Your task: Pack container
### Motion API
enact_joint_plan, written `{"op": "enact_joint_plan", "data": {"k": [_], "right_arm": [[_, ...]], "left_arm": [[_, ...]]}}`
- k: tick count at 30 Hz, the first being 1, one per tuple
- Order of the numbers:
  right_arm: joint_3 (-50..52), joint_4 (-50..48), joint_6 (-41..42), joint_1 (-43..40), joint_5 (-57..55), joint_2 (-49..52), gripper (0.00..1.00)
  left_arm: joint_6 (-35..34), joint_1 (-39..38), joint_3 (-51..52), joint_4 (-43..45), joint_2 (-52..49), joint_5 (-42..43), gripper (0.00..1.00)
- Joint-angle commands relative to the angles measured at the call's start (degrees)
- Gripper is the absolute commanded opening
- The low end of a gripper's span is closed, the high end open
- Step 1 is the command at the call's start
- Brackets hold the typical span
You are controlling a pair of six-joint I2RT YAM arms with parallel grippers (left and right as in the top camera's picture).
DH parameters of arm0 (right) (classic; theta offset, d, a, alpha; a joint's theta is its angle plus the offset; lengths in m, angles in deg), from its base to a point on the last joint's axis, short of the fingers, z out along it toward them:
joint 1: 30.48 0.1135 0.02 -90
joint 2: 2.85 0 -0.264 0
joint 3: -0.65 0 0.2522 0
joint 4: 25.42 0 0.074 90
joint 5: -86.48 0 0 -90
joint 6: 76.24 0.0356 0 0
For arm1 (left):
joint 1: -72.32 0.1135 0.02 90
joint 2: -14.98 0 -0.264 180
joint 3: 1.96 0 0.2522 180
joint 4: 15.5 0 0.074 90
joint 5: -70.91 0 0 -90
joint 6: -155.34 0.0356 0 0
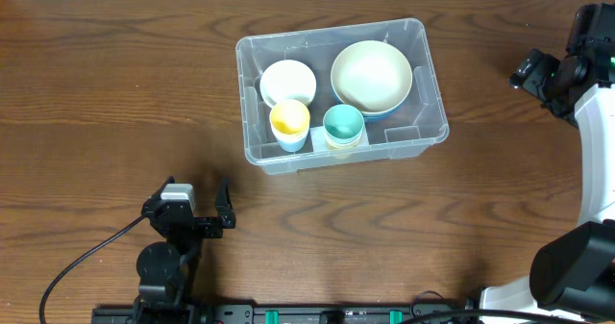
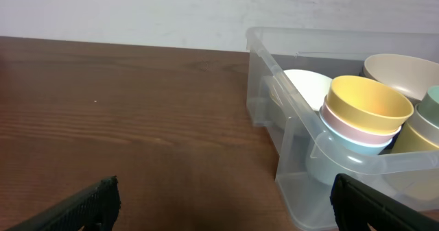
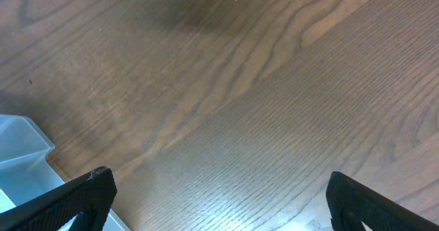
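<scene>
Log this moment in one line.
container holds: cream bowl, white bowl, yellow-topped cup stack, teal-topped cup stack | left tool: open, empty | right tool: open, empty

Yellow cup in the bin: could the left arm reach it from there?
Probably yes. The left gripper is open and only bare table lies between it and the bin. The yellow cup stands by the near wall, topping the rim, so it would likely go in from above.

1 container (image 1: 336,157), 1 white bowl (image 1: 287,81), 1 cream bowl (image 1: 371,74), 2 cup stacks — 1 yellow-topped stack (image 1: 289,120), 1 teal-topped stack (image 1: 343,124).
</scene>
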Motion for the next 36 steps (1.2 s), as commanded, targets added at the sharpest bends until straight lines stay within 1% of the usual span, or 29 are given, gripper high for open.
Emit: {"op": "enact_joint_plan", "data": {"k": [1,4,7,10,13,14,17,19,22,27,31,36], "right_arm": [[-0.2,0.1,0.8,-0.3,-0.4,0.0,0.99],[-0.2,0.0,0.8,-0.1,-0.4,-0.2,0.99],[-0.2,0.1,0.8,1.0,-0.6,-2.4,0.99],[0.2,0.0,-0.5,3.7,-3.9,-6.5,0.99],[2.7,0.0,-0.5,7.9,-5.4,-12.9,0.99],[4.3,-1.0,-1.7,9.6,-7.1,-15.6,0.99],[11.9,-8.5,-6.2,14.0,-11.6,-24.4,0.99],[19.9,-16.8,-9.2,15.7,-11.1,-32.0,0.99],[33.4,-30.4,-9.4,15.3,-8.2,-43.8,0.99],[51.8,-46.5,-9.5,12.4,-3.2,-60.6,0.99],[62.3,-52.8,-9.9,10.8,-2.9,-71.6,0.99],[70.9,-53.8,-10.8,9.9,-1.8,-81.5,0.99]], "left_arm": [[0.8,0.3,0.7,-2.5,0.3,0.6,0.98],[0.8,0.3,0.7,-2.5,0.3,0.6,0.98],[0.8,0.3,0.7,-2.5,0.3,0.6,0.98],[0.8,0.3,0.7,-2.5,0.3,0.6,0.98],[0.8,0.3,0.7,-2.5,0.3,0.6,0.98],[0.8,0.3,0.7,-2.5,0.3,0.6,0.98],[0.8,0.3,0.7,-2.5,0.3,0.6,0.98],[0.8,0.3,0.7,-2.5,0.3,0.6,0.98],[0.8,0.3,0.7,-2.5,0.3,0.6,0.98],[0.8,0.3,0.7,-2.5,0.3,0.6,0.98],[0.8,0.3,0.7,-2.5,0.3,0.6,0.98],[0.8,0.3,0.7,-2.5,0.3,0.6,0.98]]}}
